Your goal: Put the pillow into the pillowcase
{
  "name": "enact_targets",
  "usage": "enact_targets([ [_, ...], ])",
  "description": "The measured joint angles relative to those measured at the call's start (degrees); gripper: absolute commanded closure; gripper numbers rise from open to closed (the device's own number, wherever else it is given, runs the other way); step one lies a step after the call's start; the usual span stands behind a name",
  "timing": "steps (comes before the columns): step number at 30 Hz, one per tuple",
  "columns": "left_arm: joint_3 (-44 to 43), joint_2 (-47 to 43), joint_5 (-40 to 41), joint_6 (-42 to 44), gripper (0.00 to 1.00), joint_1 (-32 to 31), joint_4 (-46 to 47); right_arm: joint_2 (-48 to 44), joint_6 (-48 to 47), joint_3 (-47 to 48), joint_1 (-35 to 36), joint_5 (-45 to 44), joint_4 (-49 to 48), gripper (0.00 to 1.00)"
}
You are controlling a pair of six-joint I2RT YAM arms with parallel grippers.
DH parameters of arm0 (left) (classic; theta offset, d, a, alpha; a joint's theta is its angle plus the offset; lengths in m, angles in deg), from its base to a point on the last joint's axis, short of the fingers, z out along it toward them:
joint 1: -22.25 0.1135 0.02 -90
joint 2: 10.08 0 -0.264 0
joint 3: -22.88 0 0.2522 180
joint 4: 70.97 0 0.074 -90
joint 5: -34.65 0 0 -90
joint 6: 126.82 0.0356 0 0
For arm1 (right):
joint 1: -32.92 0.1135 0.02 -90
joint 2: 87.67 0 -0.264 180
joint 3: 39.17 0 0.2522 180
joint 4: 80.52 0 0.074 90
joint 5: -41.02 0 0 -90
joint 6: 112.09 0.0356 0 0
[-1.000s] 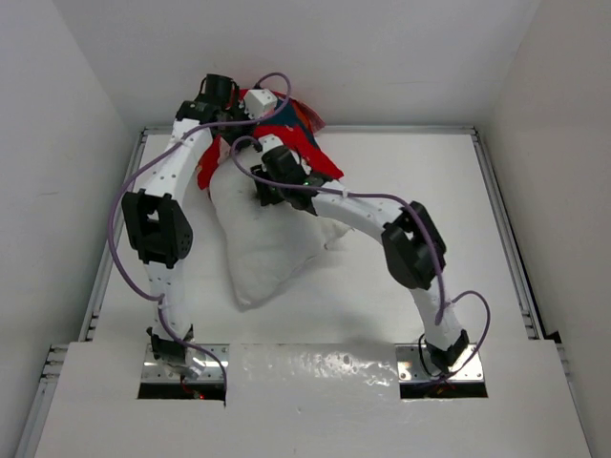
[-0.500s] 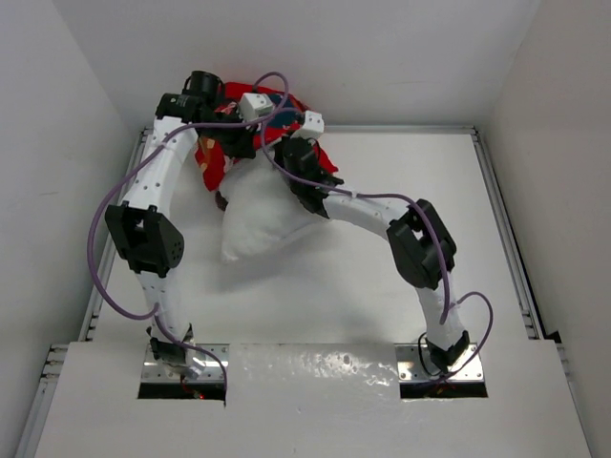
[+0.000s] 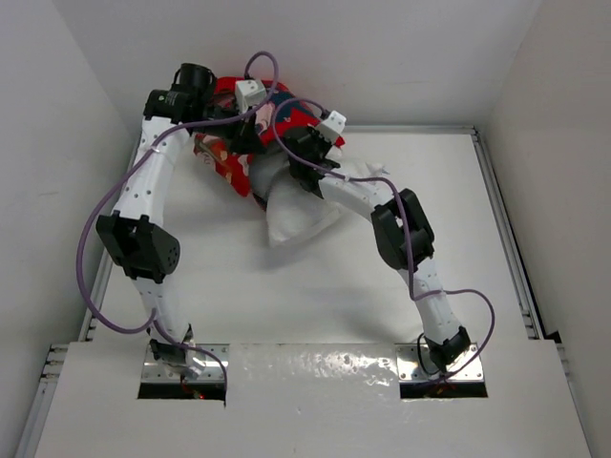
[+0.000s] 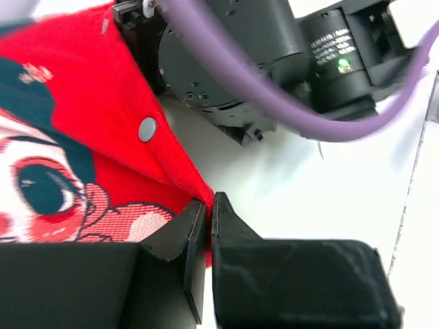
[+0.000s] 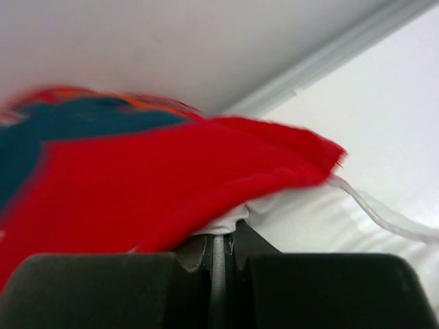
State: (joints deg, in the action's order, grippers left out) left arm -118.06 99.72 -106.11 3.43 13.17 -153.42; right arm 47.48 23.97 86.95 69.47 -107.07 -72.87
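Judging from where I stand, the task is maybe half done: the pillow (image 3: 301, 218) has its far end inside the pillowcase (image 3: 227, 164), the rest outside. Left jaws pinch the pillowcase edge; right jaws pinch pillow cloth under it.

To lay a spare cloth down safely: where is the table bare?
Bare: white table between right arm and right rail; also the near middle, between it and the left arm, in front of the plump white fabric pillow. Crowded: far-left corner, around the red printed fabric pillowcase.
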Motion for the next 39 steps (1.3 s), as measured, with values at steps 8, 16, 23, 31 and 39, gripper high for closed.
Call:
enact_targets([
  [8, 19.5, -0.1, 8.2, 4.6, 0.49, 0.0, -2.6, -9.8, -4.5, -24.6, -1.4, 13.3, -12.2, 0.19],
  [16, 25.6, 0.6, 19.0, 3.9, 0.28, 0.7, -5.6, -27.5, -19.1, -39.5, -1.4, 30.6, -14.8, 0.01],
  [23, 37.8, -3.9, 33.3, -1.6, 0.09, 3.9, 7.1, -38.2, -39.8, -45.4, 7.0, 36.4, -12.2, 0.01],
  [31, 46.6, 2.4, 45.0, -7.0, 0.0, 4.5, 26.5, -36.1, -53.1, -45.9, 13.7, 36.7, -6.5, 0.01],
  [39, 46.9, 6.4, 47.3, -7.2, 1.0, 4.6, 38.2, -22.6, -56.6, -41.0, 13.7, 34.0, -0.5, 0.12],
])
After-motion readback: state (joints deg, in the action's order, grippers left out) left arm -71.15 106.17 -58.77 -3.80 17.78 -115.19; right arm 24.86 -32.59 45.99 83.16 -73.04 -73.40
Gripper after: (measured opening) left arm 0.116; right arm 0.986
